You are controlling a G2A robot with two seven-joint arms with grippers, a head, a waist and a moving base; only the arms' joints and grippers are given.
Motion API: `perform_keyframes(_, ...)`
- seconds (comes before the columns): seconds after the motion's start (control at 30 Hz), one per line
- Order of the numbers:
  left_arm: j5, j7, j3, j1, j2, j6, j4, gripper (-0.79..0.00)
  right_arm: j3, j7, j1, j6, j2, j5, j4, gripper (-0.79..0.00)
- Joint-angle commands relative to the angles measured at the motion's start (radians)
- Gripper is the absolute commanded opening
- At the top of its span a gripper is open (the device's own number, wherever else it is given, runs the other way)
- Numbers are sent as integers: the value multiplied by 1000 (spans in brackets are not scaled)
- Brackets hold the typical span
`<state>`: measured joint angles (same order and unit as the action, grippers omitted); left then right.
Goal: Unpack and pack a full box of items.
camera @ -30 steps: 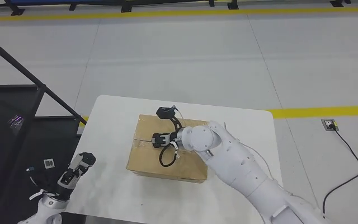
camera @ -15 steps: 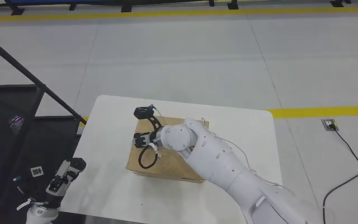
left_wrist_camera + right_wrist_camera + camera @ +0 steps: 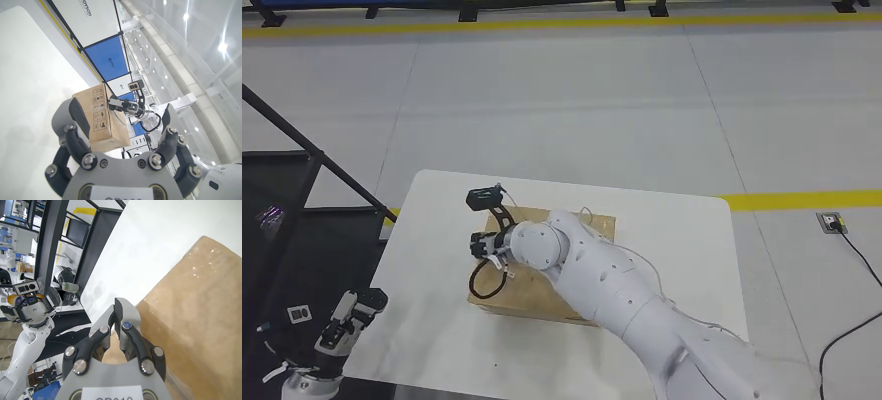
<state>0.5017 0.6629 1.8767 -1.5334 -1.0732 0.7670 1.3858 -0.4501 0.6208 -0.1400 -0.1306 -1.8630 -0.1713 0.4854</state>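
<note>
Right claw (image 3: 115, 313), shut on clear tape, is peeling it off the box (image 3: 198, 304) at its top edge. Left claw (image 3: 121, 110) is hanging open.

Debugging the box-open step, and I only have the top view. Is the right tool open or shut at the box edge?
Observer: Shut. In the right wrist view the right tool has its pads pressed together at the edge of the box, with its clear tape between them.
Operator: And the left one? It's just a blob off the table corner here.
Observer: The left tool is open and empty, its pads wide apart.
Operator: What is it aimed at?
Observer: The box. The side printed with handling symbols faces it, some way off.
</note>
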Motion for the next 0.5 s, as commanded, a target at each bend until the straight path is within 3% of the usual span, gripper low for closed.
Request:
perform_keyframes(0.0, 7, 9, 0, 3, 1, -3, -6, 0, 5, -17, 3, -18, -13, -11, -16, -785)
perform_keyframes(0.17, 19, 25, 1, 7, 2, -4, -17, 0, 10, -64, 9, -50, -44, -36, -65, -785)
perform_keyframes(0.47, 30, 49, 3, 9, 3, -3, -23, 0, 15, -19, 28, -82, -86, -71, -129, -785)
